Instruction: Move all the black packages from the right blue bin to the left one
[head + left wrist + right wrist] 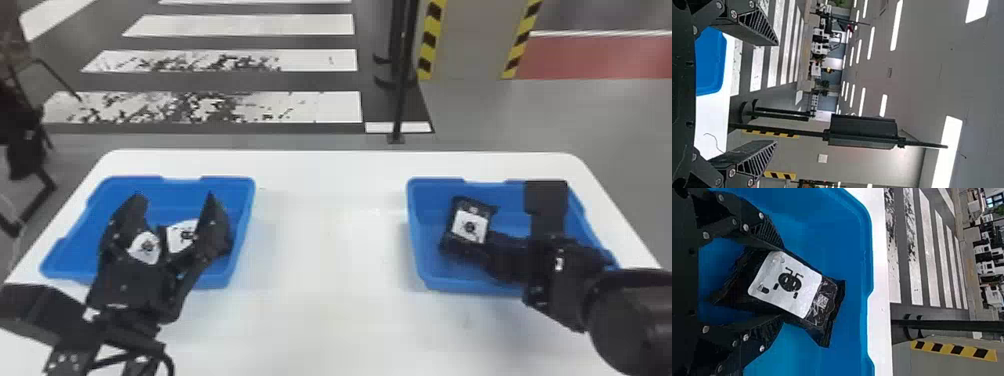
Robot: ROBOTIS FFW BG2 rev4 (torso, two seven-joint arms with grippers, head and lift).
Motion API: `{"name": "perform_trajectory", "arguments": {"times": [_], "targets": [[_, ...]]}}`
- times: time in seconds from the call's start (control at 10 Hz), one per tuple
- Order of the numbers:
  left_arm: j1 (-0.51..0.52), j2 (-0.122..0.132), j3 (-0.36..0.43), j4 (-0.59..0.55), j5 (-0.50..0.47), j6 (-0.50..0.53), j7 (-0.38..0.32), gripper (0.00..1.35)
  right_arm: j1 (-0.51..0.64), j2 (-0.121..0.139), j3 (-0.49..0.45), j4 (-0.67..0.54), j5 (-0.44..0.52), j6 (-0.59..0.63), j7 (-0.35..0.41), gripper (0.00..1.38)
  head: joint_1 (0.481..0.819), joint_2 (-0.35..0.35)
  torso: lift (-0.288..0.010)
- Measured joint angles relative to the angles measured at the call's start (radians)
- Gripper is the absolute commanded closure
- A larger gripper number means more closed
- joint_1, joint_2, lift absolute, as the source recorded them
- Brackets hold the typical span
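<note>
Head view is overlooking the table [325, 310]; wrist views are facing outward — one close over the right blue bin [848, 246] — sharing the crosswalk [756, 70].

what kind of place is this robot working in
Probably a large indoor hall, perhaps a robotics test area: a zebra crossing is painted on the floor, a pillar has yellow-and-black edging, and strip lights line the ceiling.

Two bins on table [330, 310], side by side, well apart. Left bin [245, 235]: at least two packages inside, one [145, 247] left of the other [181, 236]; left gripper [175, 200] above them. Right bin [415, 225]: package [470, 227] in left part, between right gripper's [481, 247] fingers. Behind table: crosswalk [240, 25] left, post [398, 110] right of it, pillar [467, 40] farther right.
</note>
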Motion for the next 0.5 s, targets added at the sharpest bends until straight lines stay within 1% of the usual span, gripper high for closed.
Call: {"name": "perform_trajectory", "arguments": {"times": [0.1,0.2,0.3,0.5], "targets": [[0.001,-0.001,0.002,0.006,0.01,-0.003,0.0,0.19,-0.003,-0.001,-0.002,0.011,-0.015,-0.005,0.007,1.21,0.695,0.034,-0.179],[0.002,-0.003,0.003,0.012,0.018,-0.009,0.0,0.19,0.001,-0.001,-0.003,0.014,-0.032,-0.023,0.013,1.21,0.695,0.038,-0.179],[0.002,-0.003,0.004,0.014,0.02,-0.013,0.0,0.19,0.006,-0.001,-0.003,0.02,-0.053,-0.045,0.018,1.25,0.695,0.045,-0.179],[0.004,-0.004,0.004,0.019,0.025,-0.022,0.0,0.19,0.03,-0.001,-0.016,0.023,-0.099,-0.085,0.022,1.25,0.695,0.052,-0.179]]}}
